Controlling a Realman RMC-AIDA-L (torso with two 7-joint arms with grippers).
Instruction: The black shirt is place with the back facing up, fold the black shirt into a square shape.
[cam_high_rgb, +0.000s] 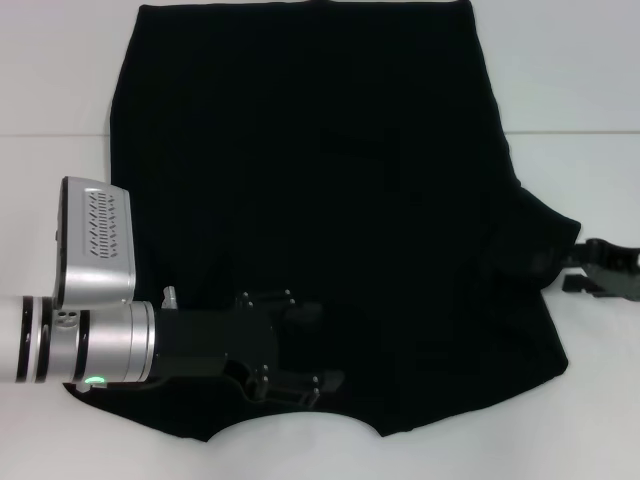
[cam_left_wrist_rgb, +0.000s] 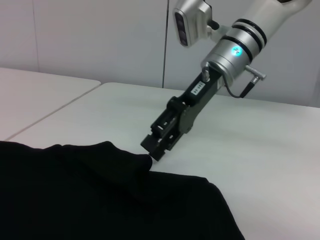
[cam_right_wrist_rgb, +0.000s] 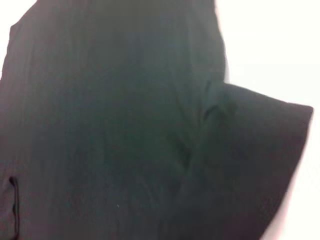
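Right gripper (cam_left_wrist_rgb: 154, 148) jaws looking closed at the sleeve tip of the black shirt (cam_high_rgb: 320, 200), prob pinching the hem, cloth bunching up into a small peak right at the tips. Left gripper (cam_high_rgb: 305, 345) hovering low over the near part of the shirt beside the neckline; jaws — wide open, black on black.

Shirt lying spread on the white table (cam_high_rgb: 50, 80), filling the middle, right sleeve sticking out toward the right edge, collar end nearest the robot.

Risks, judging only: thin pinch slipping off mid-fold, sleeve dropping short; or dragging the whole body sideways w/ nothing pinning it. Left arm sitting over the fold landing zone, possibly blocking the sleeve coming across. Otherwise only the table seam (cam_high_rgb: 55, 133) nearby.
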